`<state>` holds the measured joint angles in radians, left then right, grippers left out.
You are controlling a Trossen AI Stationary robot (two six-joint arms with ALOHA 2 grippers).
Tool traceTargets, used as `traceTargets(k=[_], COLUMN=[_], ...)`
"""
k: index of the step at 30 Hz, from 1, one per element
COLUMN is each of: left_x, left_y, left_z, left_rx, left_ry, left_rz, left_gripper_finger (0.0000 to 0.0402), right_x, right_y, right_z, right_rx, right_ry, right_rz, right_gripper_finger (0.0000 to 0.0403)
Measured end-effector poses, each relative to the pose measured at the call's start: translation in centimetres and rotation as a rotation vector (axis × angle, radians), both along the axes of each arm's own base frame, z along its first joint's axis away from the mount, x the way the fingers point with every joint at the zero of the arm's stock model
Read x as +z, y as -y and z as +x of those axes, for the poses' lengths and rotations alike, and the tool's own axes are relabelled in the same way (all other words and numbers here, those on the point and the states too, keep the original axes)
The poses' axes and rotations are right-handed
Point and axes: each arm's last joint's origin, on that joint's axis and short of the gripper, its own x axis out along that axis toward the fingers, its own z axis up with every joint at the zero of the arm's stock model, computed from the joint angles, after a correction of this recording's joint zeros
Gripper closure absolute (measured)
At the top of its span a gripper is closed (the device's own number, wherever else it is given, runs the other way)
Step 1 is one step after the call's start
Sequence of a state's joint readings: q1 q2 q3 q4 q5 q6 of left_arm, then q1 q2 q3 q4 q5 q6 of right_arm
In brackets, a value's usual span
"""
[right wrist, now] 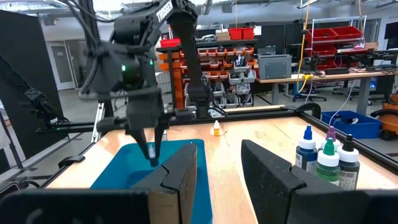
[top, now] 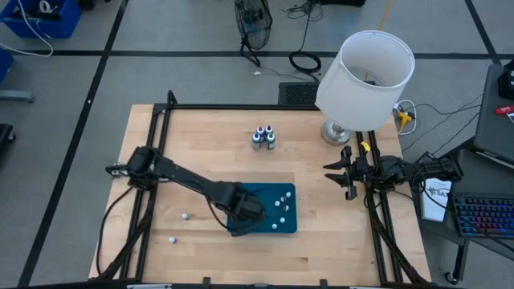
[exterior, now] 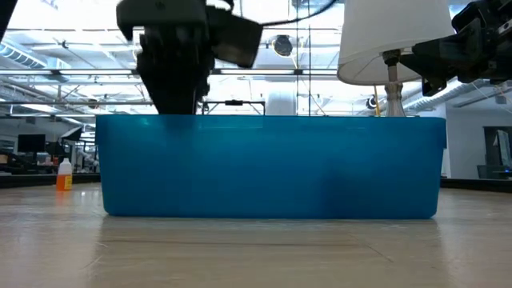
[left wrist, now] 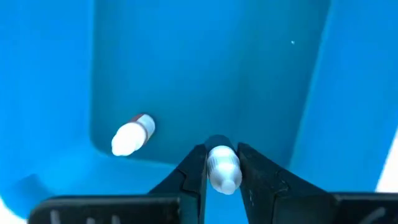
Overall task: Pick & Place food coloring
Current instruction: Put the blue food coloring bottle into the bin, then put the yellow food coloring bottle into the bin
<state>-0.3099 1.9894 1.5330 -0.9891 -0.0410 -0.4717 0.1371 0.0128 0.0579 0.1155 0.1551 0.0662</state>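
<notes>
My left claw (left wrist: 222, 169) is closed narrowly on 1 small white-capped bottle (left wrist: 222, 167), its 2 dark fingers (left wrist: 194, 171) pressing the bottle's sides. From above, I see this claw (top: 245, 213) reaching down into the near left part of the blue tray (top: 289, 193), and its wrist camera looks onto the tray's blue floor (left wrist: 205, 62). A second small bottle (left wrist: 132, 135) stands upright on that floor, close beside the held one but not touching it.

In the overhead view, several more white-capped bottles (top: 281, 205) lie scattered inside the tray toward its right side. 2 small white pieces (top: 185, 215) sit on the bare wooden table (top: 209, 144) to the left of the tray, well apart from each other; I cannot tell whether they are bottles or loose caps. A tight cluster of taller dropper bottles (top: 263, 137) with dark, blue and green bodies stands upright near the far edge of the table, well apart from the tray.

My right claw (top: 347, 175) waits at the right edge of the table, near the base of a white lamp (top: 365, 76), its fingers (right wrist: 180, 177) spread apart with nothing between them.

From table height, the tray's long blue wall (exterior: 272, 166) hides everything inside it. I cannot read any label or writing on the bottles.
</notes>
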Motion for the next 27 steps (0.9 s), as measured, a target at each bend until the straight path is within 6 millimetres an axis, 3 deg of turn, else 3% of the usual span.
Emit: traceTargets(k=[7, 14, 21, 27], left_x=[-2.5, -2.9, -2.6, -1.9], left_y=[0.5, 0.8, 0.7, 0.5], left_z=[0.7, 1.0, 0.9, 0.7], left_rx=[-0.001, 0.02, 0.027, 0.036], left_ry=[-0.039, -0.037, -0.035, -0.039], left_rz=[-0.011, -0.043, -0.045, -0.041], left_gripper_finger=[0.0332, 0.0327, 0.0218, 0.017], right_x=[0.0, 0.0, 0.0, 0.0], right_y=[0.0, 0.0, 0.0, 0.0], right_z=[0.0, 0.0, 0.0, 0.0], right_rx=[0.0, 0.0, 0.0, 0.0], right_ry=[0.0, 0.001, 0.0, 0.0], right_rz=[0.0, 0.0, 0.0, 0.0], right_gripper_finger=[0.0289, 0.0289, 0.0289, 0.0289])
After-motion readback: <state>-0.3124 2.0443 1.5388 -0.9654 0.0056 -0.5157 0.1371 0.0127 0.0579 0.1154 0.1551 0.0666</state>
